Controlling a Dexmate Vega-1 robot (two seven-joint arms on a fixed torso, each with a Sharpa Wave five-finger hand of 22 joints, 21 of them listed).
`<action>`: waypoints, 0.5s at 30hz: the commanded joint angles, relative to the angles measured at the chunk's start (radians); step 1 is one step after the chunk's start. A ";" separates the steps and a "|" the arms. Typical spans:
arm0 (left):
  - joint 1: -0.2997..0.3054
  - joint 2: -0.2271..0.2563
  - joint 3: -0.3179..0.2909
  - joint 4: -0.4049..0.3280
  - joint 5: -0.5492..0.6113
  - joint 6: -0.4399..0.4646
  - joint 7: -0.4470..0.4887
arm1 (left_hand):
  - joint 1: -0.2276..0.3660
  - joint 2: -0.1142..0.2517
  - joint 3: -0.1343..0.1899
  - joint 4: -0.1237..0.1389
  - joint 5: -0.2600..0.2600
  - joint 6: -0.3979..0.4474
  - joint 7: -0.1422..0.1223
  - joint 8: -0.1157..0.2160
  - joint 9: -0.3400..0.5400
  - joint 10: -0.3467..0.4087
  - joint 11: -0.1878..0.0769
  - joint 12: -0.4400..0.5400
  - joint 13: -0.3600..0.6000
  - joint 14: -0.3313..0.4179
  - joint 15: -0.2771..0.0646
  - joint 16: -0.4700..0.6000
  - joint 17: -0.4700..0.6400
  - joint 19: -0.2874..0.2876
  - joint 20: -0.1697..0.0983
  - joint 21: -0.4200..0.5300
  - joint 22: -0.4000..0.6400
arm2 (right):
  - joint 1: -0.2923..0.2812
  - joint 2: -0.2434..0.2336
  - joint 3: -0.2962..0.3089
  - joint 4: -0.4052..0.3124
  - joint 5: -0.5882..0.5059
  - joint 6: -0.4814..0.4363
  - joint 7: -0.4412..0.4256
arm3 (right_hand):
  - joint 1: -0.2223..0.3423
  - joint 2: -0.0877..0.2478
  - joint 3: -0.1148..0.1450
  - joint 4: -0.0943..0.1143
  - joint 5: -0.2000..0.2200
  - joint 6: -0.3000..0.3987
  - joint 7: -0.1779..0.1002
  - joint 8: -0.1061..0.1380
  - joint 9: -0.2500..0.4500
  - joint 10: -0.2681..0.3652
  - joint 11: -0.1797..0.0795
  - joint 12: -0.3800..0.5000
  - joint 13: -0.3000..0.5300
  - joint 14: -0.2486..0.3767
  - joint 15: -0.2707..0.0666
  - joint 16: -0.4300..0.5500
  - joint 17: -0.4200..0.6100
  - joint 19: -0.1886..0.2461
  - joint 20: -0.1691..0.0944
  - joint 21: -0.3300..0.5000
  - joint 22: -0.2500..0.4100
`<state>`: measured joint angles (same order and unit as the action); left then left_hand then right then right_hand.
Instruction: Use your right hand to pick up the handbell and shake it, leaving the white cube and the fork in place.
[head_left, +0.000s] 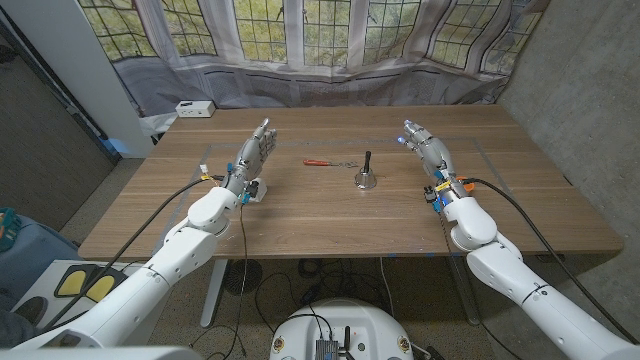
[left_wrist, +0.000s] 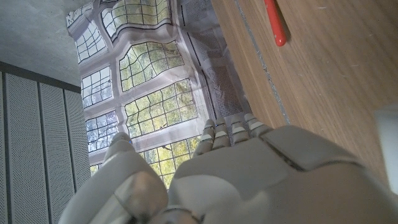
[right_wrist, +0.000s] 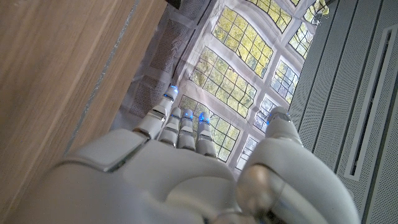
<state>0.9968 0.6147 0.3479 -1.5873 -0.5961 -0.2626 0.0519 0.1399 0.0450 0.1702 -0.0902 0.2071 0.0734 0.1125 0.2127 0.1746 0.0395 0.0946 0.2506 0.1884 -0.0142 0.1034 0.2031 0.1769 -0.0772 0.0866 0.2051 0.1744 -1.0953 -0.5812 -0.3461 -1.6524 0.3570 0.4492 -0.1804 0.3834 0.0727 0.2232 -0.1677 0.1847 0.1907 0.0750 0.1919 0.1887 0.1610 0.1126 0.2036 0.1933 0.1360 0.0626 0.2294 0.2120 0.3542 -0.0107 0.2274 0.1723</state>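
Handbell (head_left: 365, 177) stands upright on the worktop (head_left: 330, 225), dark handle up, metal skirt down, about midway between the near and far edges and a little toward the right edge from centre. Nothing touches it.

Fork (head_left: 330, 162) lies flat just beside the handbell, on its far-left side: red handle pointing toward the left edge, thin metal end toward the bell, a small gap between the two. The red handle (left_wrist: 276, 23) also shows in the left wrist view, lying on the wood.

White cube (head_left: 255, 190) sits nearer the left edge, on the near side of the left robot hand and close against that arm's wrist; whether it touches the wrist cannot be told. A blurred white block (left_wrist: 387, 146) at the edge of the left wrist view is likely the same cube.

Right robot hand (head_left: 425, 143) is toward the right edge, well apart from the handbell, fingers straight and spread, holding nothing. Right wrist view shows the same: fingers (right_wrist: 177, 124) extended, thumb apart.

Left robot hand (head_left: 257, 150) is toward the left edge, fingers (left_wrist: 231, 134) extended and apart, holding nothing.

A white box (head_left: 194, 108) sits at the far left corner of the worktop.
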 joint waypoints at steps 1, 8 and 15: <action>-0.024 -0.019 0.009 0.047 -0.016 -0.030 -0.047 | 0.014 0.002 0.007 -0.005 -0.003 0.010 0.002 0.000 0.003 0.007 0.001 0.000 0.003 0.005 0.003 -0.002 0.002 -0.008 0.007 -0.003 0.004 | -0.042 -0.017 0.004 -0.096 -0.107 -0.052 -0.082 | 0.019 -0.002 0.010 -0.001 0.000 -0.006 0.000 0.000 0.001 0.008 0.001 0.007 0.002 0.005 0.004 0.006 0.002 0.008 0.007 0.001 0.003; -0.017 -0.009 0.008 0.041 -0.016 -0.034 -0.056 | 0.017 0.004 0.009 -0.006 -0.004 0.014 0.003 -0.001 0.003 0.009 0.001 -0.002 0.003 0.007 0.003 -0.003 0.002 -0.010 0.009 -0.004 0.004 | -0.046 -0.021 -0.002 -0.116 -0.150 -0.071 -0.099 | 0.037 -0.008 0.014 0.000 -0.003 0.013 -0.008 0.008 0.002 0.019 0.002 0.009 0.002 -0.028 -0.002 -0.012 0.000 -0.032 0.008 -0.021 0.003; 0.009 0.009 -0.007 0.027 -0.009 -0.057 -0.053 | 0.020 0.007 0.010 -0.008 -0.005 0.021 0.003 -0.001 0.003 0.016 -0.001 -0.001 0.003 0.012 0.001 -0.003 0.002 -0.009 0.013 -0.005 0.004 | -0.045 -0.047 -0.004 -0.162 -0.269 -0.131 -0.147 | 0.087 0.005 0.037 -0.010 0.000 -0.001 -0.015 0.004 0.002 0.015 -0.009 0.006 0.002 -0.007 -0.006 -0.007 -0.003 -0.017 0.005 -0.018 0.002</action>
<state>0.9822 0.6051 0.3526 -1.5538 -0.6089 -0.2933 0.0076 0.1451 0.0502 0.1742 -0.0941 0.2033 0.0843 0.1124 0.2127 0.1745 0.0502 0.0946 0.2505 0.1883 -0.0143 0.1034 0.2033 0.1770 -0.0824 0.0916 0.2015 0.1743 -1.1325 -0.6031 -0.3451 -1.7532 0.2198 0.3825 -0.2695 0.4480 0.0766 0.2476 -0.1767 0.1847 0.1961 0.0655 0.1966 0.1887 0.1752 0.1123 0.2079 0.1932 0.1148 0.0581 0.2214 0.2090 0.3267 -0.0053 0.2090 0.1721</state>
